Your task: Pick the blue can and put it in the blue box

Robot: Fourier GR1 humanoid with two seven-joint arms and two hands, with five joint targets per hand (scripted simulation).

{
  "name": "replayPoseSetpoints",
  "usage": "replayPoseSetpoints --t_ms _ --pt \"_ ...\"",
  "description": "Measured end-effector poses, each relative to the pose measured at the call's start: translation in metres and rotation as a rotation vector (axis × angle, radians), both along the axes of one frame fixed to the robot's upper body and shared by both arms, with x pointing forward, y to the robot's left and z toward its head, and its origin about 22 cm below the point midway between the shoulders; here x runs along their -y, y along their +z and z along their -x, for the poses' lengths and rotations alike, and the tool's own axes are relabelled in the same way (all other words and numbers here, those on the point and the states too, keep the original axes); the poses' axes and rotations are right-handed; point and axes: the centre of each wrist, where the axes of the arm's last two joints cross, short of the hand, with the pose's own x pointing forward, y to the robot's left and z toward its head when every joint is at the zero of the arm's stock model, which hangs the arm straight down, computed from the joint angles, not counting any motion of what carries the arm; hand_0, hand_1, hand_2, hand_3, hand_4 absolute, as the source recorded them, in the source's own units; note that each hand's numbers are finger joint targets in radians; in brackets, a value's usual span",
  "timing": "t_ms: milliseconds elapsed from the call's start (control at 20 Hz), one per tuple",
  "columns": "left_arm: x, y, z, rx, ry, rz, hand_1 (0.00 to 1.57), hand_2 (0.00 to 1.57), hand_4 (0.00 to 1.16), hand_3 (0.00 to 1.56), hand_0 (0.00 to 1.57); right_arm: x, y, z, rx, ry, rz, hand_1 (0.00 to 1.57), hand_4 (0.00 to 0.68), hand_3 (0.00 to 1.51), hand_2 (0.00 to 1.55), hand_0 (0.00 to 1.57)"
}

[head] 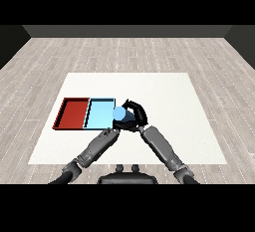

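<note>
Blue can [119, 113] sits inside the curl of the right hand [135, 114], whose dark fingers wrap round its far side with the thumb toward the near side — the hand has hold of it. Can and fingers are at the blue tray's [98, 112] right edge, overlapping its rim; whether the can is lifted or resting I cannot tell from this view. Beyond the fingers to the left lies the tray floor, and past that the red tray [73, 113], touching the blue one side by side on the white table [164, 96].

Left hand [110, 134] lies just below the can, near the right wrist; how its fingers stand is not clear.

Judging by its look, the can is a small, stiff cylinder, likely light, with a smooth wall that could slide within a curl. A hold round its middle, fingers opposite thumb, suits it best — that keeps it upright. What remains is a short carry leftward from the fingers, over the rim, and a release with the can standing on the tray floor.
</note>
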Motion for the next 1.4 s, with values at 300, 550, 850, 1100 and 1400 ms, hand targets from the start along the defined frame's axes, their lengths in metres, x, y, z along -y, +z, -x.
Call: replayPoseSetpoints --t_ms 300,550,850,1100,1400 --pt "0.001 -0.006 0.003 -0.037 0.088 -0.021 1.57 1.57 1.14 1.48 1.57 -0.004 -0.003 0.0 0.015 -0.004 0.007 1.43 0.524 1.38 1.46 1.43" --pt "0.003 -0.005 -0.004 -0.058 0.138 -0.07 1.57 1.55 1.14 1.46 1.57 -0.004 -0.005 -0.002 0.02 -0.004 -0.003 1.42 0.531 1.38 1.46 1.42" --pt "0.0 -0.002 -0.004 -0.037 0.182 -0.072 1.57 1.56 1.14 1.47 1.57 -0.009 0.0 -0.002 0.011 0.0 -0.016 1.33 0.496 1.3 1.4 1.33" --pt "-0.001 -0.003 -0.006 -0.026 0.202 -0.082 1.57 1.56 1.14 1.47 1.57 -0.009 0.0 -0.005 0.0 -0.016 0.013 0.0 0.0 0.0 0.0 0.0" --pt "-0.002 0.0 -0.011 -0.015 0.202 -0.084 1.57 1.57 1.14 1.48 1.57 -0.005 0.0 -0.007 0.001 -0.024 0.044 0.0 0.0 0.0 0.0 0.0"
